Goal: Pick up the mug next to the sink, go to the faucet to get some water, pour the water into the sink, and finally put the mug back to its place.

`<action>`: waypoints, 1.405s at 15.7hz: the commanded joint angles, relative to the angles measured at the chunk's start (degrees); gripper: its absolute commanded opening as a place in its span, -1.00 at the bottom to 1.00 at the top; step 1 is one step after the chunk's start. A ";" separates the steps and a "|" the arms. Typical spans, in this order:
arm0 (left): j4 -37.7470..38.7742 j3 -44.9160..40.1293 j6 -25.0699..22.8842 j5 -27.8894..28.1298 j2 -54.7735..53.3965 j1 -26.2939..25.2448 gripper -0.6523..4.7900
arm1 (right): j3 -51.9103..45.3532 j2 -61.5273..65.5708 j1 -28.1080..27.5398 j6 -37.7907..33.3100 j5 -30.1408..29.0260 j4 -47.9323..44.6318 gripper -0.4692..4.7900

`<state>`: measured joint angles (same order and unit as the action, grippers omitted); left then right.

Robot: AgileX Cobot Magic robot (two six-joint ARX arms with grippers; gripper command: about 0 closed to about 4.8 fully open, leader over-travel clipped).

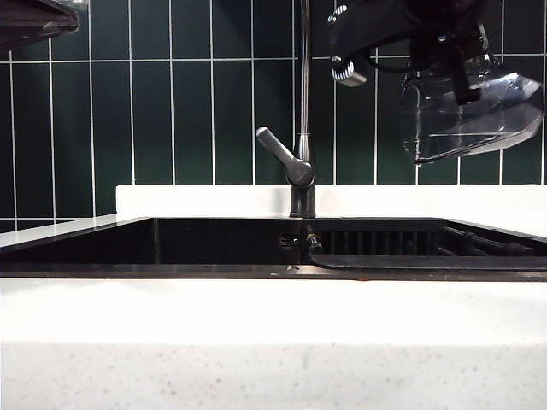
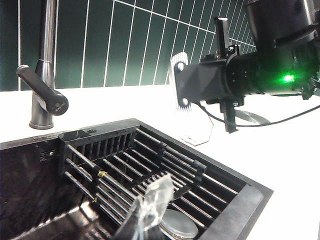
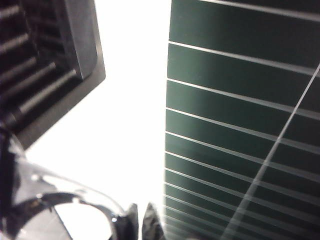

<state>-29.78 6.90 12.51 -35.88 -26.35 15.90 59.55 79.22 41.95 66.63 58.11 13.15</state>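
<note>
Tiles of dark green back the counter; at far left the left gripper [image 2: 150,212] hangs over the sink [image 1: 77,248], fingers closed on a thin clear plastic item. Centre stands the faucet [image 1: 302,162]. Upper right, the right gripper [image 3: 140,222] pinches the tilted mug [image 1: 466,115] above the rack [image 2: 150,165].

Sink [image 1: 85,243] set in surface [image 1: 256,342]; faucet [image 1: 302,162] behind sink, centre; rack [image 2: 150,165] in sink's right part. Mug [image 1: 466,115] in right gripper [image 1: 461,81], above rack, right of faucet. Left gripper [image 2: 145,215] over sink.
</note>
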 commanded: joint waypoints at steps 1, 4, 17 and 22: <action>-0.81 0.00 1.05 -0.35 0.00 -0.07 -0.78 | 0.35 -3.34 -0.09 -22.10 -6.58 3.54 -0.85; -0.81 0.00 1.46 -0.39 0.00 -0.07 -0.78 | 0.28 -8.59 -2.73 -43.17 -17.16 9.38 -0.86; -0.83 0.02 3.85 -4.46 0.04 -0.07 -0.78 | -29.66 -35.87 -49.37 -68.50 -73.57 -21.53 -0.86; -0.85 0.02 3.78 -4.44 0.04 -0.07 -0.78 | -33.99 -30.51 -60.59 -72.61 -84.19 -32.22 -0.86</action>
<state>-29.80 6.90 16.36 -39.99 -26.28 15.79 25.43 47.53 -18.35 -5.17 -23.16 -15.99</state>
